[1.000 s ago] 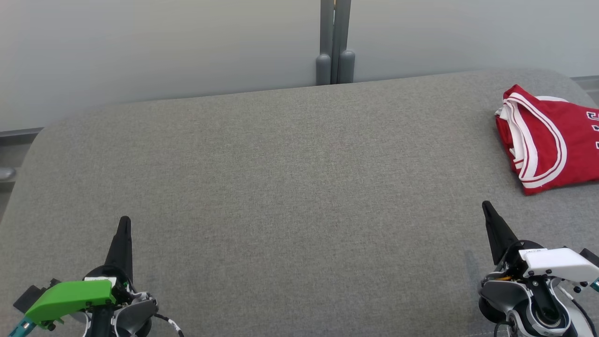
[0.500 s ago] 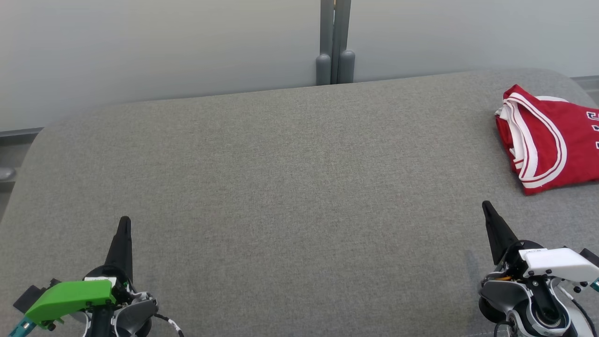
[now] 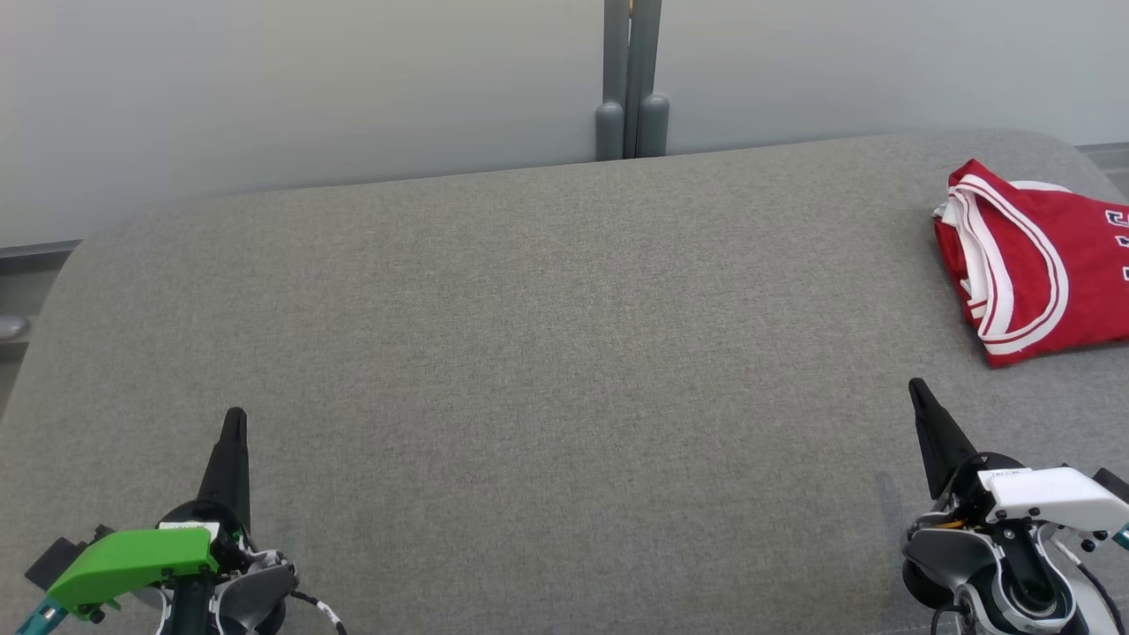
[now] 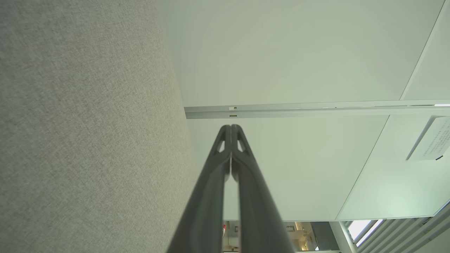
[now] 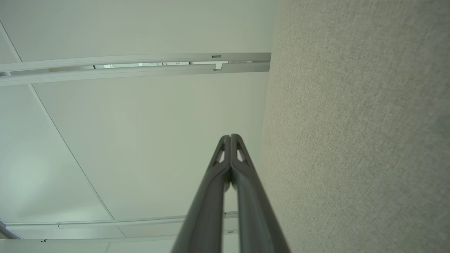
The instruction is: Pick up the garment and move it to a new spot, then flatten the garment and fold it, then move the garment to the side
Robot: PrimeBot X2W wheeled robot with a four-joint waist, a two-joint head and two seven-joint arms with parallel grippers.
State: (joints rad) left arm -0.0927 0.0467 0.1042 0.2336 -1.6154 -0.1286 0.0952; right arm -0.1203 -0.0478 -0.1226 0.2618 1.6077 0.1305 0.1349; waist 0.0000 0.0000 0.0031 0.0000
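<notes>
Grey woven fabric covers the worktop (image 3: 529, 335). The red garment (image 3: 1089, 300), white-trimmed, lies folded at far right, partly cut off by the frame edge. Probably light, limp and slippery, so pinch all layers at a trimmed edge. Left gripper (image 3: 234, 423) and right gripper (image 3: 919, 392): fingers pressed together, empty, clear of it.

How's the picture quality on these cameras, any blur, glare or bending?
Head view: soft even light, no glare, sharp; the red jersey is cut by the right edge. Left wrist view: wide lens, but the wall rail looks straight. Right wrist view: greenish cast, the right gripper looks soft toward the bottom edge.
</notes>
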